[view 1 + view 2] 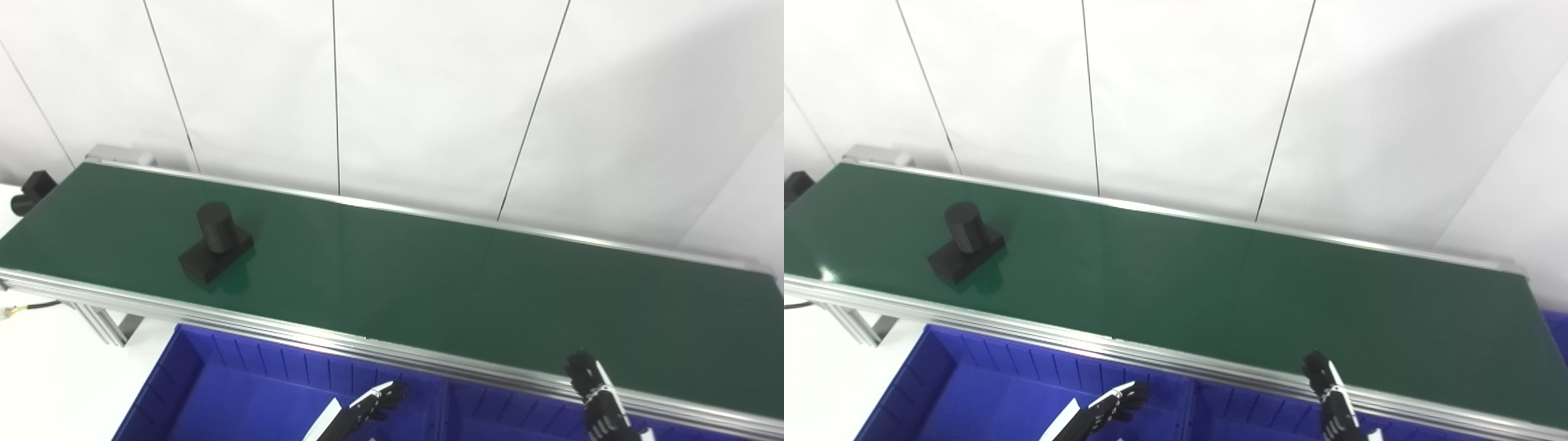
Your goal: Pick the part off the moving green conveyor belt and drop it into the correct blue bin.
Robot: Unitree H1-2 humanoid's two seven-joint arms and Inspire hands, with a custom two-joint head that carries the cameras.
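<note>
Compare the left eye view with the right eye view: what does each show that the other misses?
Only the left eye view shows the yellowish end of a cable under the belt's left end. Only the right eye view shows a blue sliver past the belt's right end. Both share the black part on the green conveyor belt, the blue bins below, and the left robot hand and right robot hand, neither holding anything.
</note>
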